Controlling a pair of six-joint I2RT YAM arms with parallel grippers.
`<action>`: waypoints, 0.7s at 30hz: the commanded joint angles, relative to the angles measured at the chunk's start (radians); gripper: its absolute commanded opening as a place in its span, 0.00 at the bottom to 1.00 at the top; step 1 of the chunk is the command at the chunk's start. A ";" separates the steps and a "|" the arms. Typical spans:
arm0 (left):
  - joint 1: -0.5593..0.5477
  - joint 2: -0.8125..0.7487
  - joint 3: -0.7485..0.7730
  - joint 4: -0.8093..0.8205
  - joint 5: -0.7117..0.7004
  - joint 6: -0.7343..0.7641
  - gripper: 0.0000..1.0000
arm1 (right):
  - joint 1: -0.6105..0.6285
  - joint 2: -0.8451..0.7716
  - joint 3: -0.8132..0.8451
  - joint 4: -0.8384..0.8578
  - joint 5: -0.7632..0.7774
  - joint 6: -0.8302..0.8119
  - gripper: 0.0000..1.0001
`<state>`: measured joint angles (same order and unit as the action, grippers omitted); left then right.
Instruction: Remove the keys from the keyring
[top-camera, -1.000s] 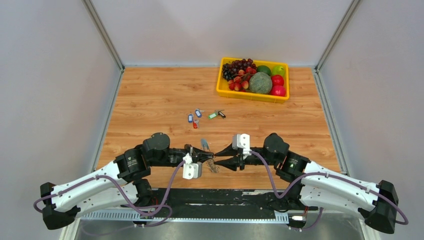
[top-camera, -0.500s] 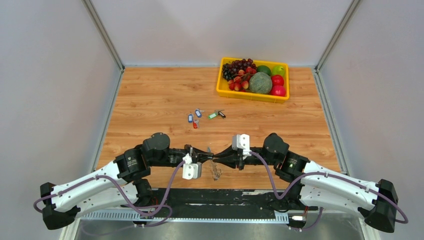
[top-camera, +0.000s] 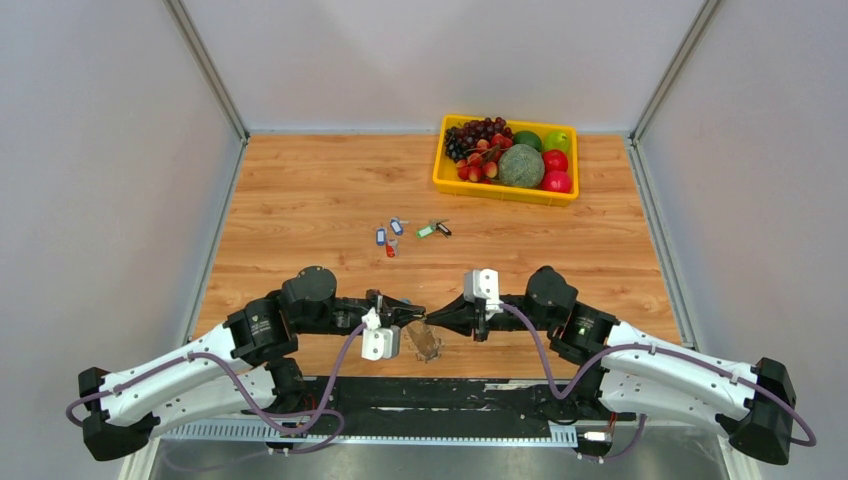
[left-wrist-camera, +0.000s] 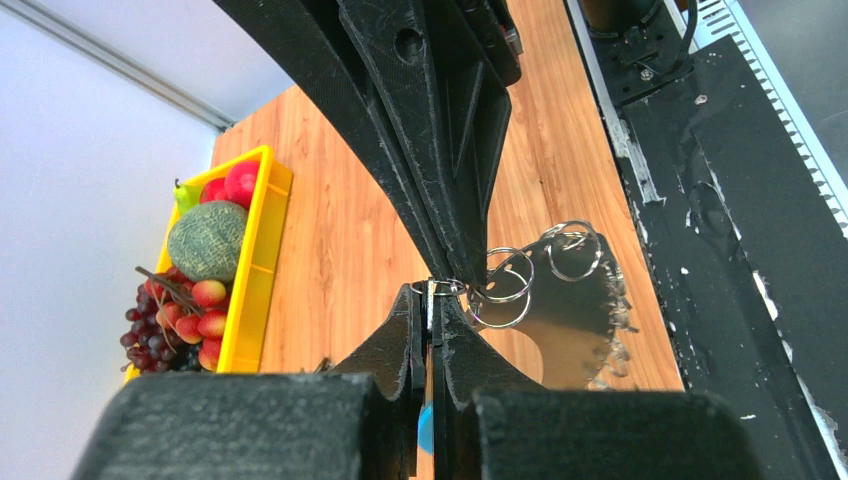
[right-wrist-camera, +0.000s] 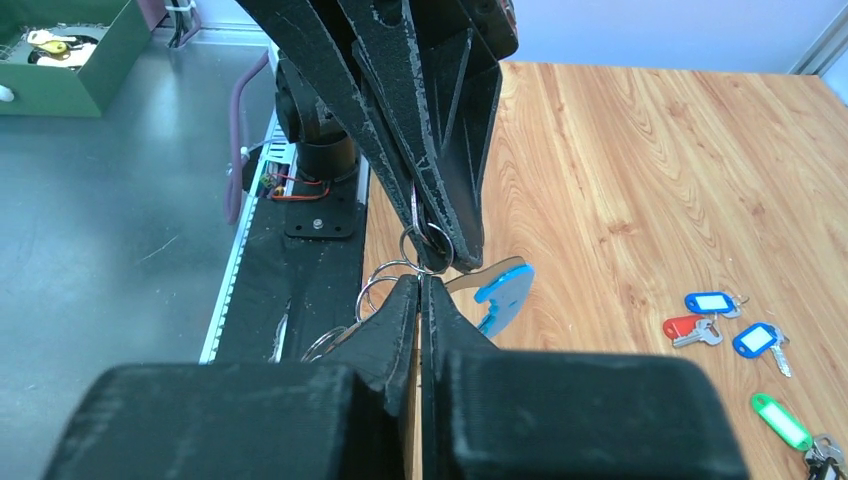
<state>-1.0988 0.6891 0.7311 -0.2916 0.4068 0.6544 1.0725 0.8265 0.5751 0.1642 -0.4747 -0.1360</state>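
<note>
My left gripper (top-camera: 410, 315) and right gripper (top-camera: 424, 319) meet tip to tip above the table's near edge. In the left wrist view the left gripper (left-wrist-camera: 434, 296) is shut on a small silver key (left-wrist-camera: 434, 291), with a blue bit (left-wrist-camera: 425, 430) showing behind its jaws. A small wire ring (left-wrist-camera: 441, 288) links the key to more rings (left-wrist-camera: 505, 285) and to the keyring (left-wrist-camera: 585, 320), a flat grey jagged hoop hanging below (top-camera: 426, 343). The right gripper (right-wrist-camera: 420, 280) is shut on a wire ring (right-wrist-camera: 428, 243); the hoop's blue section (right-wrist-camera: 505, 295) shows beside it.
Loose keys lie mid-table: blue (top-camera: 380, 237), blue (top-camera: 397, 226), red (top-camera: 391, 249), green (top-camera: 427, 231), black (top-camera: 444, 229); they also show in the right wrist view (right-wrist-camera: 712, 302). A yellow fruit tray (top-camera: 437, 170) stands at the back right. A black base plate (top-camera: 450, 390) runs along the near edge.
The right gripper, open one second ago, has shut at the left gripper's tip. The hanging hoop has swung and tilted below them. The left arm has shifted slightly left.
</note>
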 joint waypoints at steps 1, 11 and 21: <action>-0.003 -0.021 0.012 0.070 0.030 0.016 0.00 | 0.004 0.015 0.036 0.000 -0.022 0.007 0.00; -0.003 -0.023 0.008 0.065 0.026 0.032 0.00 | -0.008 0.083 0.142 -0.096 0.031 0.203 0.00; -0.003 -0.037 0.003 0.067 0.006 0.046 0.00 | -0.100 0.043 0.124 -0.151 0.022 0.364 0.00</action>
<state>-1.0958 0.6704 0.7273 -0.3035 0.3710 0.6827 1.0248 0.9031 0.6872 0.0319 -0.4759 0.1276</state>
